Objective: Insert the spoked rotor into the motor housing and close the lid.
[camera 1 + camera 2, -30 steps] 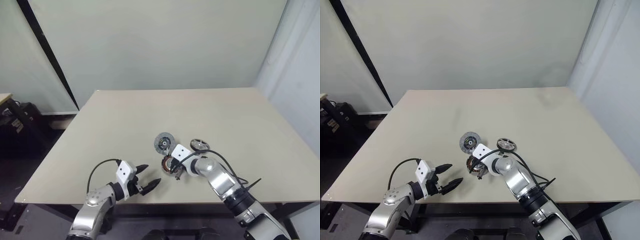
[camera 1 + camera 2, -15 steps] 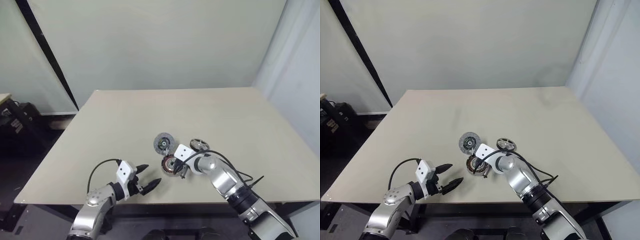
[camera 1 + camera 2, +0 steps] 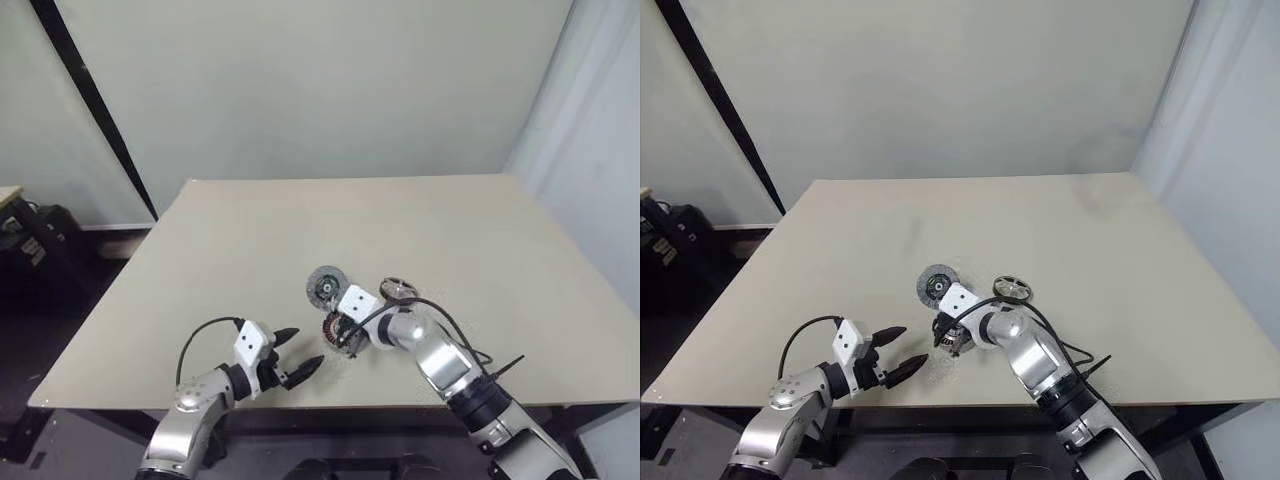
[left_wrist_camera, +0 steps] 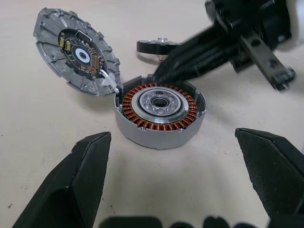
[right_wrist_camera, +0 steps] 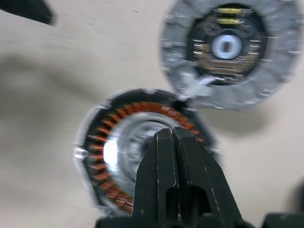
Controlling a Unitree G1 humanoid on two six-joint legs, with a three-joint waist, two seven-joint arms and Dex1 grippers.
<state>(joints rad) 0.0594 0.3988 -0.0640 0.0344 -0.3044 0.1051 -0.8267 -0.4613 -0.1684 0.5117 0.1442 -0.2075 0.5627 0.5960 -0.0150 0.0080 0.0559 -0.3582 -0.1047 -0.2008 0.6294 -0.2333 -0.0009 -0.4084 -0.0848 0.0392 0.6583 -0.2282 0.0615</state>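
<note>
My right fingers (image 5: pixel 173 142) hover pressed together over the motor housing (image 4: pixel 160 114), frame centre.
Lid (image 4: pixel 76 51) leans beside it; spoked rotor (image 3: pixel 399 290) lies right; left fingers (image 4: pixel 85 166) spread wide.

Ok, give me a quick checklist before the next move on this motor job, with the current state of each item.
1. Housing open, coils exposed: ok.
2. Housing centre free for the rotor: ok.
3. Rotor in the housing: not ok, it lies on the table behind it.
4. Lid clear of the opening: ok, it lies beside the housing, joined by a white tab.
5. Right gripper ready to pick: not ok, shut, empty, over the housing.
6. Left gripper open, empty: ok.
</note>
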